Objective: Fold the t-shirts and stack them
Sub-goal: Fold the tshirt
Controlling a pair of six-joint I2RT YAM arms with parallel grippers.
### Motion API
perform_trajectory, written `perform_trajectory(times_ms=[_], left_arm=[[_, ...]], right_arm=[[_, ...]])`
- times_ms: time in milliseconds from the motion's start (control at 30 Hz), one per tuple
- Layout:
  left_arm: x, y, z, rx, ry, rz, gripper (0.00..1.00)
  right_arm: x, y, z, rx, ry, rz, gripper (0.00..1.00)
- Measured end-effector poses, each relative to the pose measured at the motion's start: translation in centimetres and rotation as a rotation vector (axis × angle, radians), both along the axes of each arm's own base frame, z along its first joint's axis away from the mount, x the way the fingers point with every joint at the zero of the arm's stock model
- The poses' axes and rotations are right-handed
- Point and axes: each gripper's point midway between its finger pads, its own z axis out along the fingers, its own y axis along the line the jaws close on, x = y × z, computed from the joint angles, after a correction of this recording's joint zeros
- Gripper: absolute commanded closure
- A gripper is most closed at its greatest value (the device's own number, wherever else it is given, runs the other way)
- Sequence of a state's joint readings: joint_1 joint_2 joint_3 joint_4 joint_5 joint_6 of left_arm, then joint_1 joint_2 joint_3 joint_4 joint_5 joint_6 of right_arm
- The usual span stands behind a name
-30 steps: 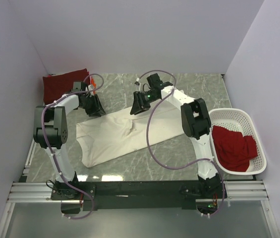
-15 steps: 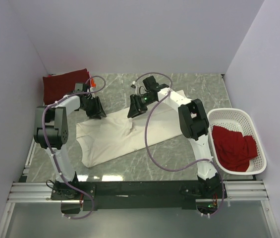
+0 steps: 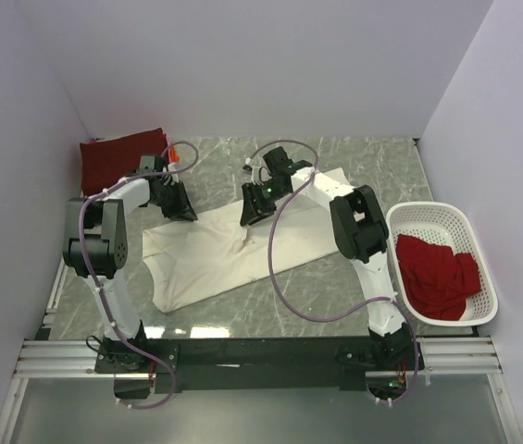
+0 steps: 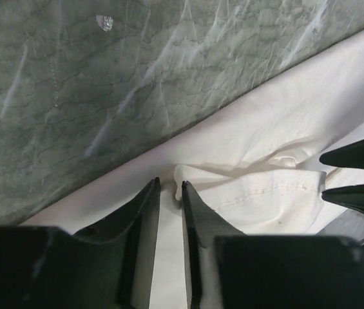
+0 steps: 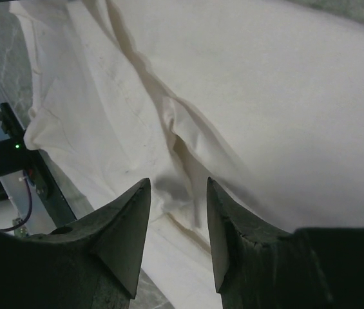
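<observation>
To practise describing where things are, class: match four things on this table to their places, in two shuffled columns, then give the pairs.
1 cream-white t-shirt
2 folded maroon t-shirt
3 red t-shirts
4 white lattice basket

A far left corner
B inside the basket
C at the right edge
D spread out, centre

Pairs: 1-D, 2-A, 3-B, 4-C

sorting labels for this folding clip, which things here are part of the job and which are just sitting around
Part of the job:
- cream-white t-shirt, spread out in the middle
- maroon t-shirt, folded at the back left
- red t-shirts, heaped at the right

Just lying about:
- white lattice basket, holding the red ones
- marble table
</observation>
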State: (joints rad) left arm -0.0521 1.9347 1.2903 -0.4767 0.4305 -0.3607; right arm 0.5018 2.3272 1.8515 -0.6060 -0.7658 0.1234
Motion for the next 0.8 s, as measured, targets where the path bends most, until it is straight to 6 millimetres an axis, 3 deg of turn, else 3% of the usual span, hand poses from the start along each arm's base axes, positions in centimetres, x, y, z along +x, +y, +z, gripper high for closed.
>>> perform_trajectory(times_ms=[133, 367, 700, 800], left_arm=[[0.0, -0.1, 0.1, -0.008, -0.002, -0.004, 0.86], [0.2, 0.2, 1.6, -0.042, -0.036, 0.001, 0.89], [0.3, 0.4, 2.6, -0.081, -0.062, 0.000, 0.91], [0.2, 0.3, 2.5, -0.089, -0.059, -0.003, 0.91]], right_arm=[[-0.1, -0.5, -0.9, -0.031, -0.001, -0.006, 0.52], [-1.1, -0.7, -1.7, -0.040, 0.029, 0.001, 0.55], [-2.0, 0.5, -1.0, 0.014, 0.059, 0.028, 0.61], [-2.2, 0.7, -0.6, 0.032, 0.073, 0.031, 0.69]])
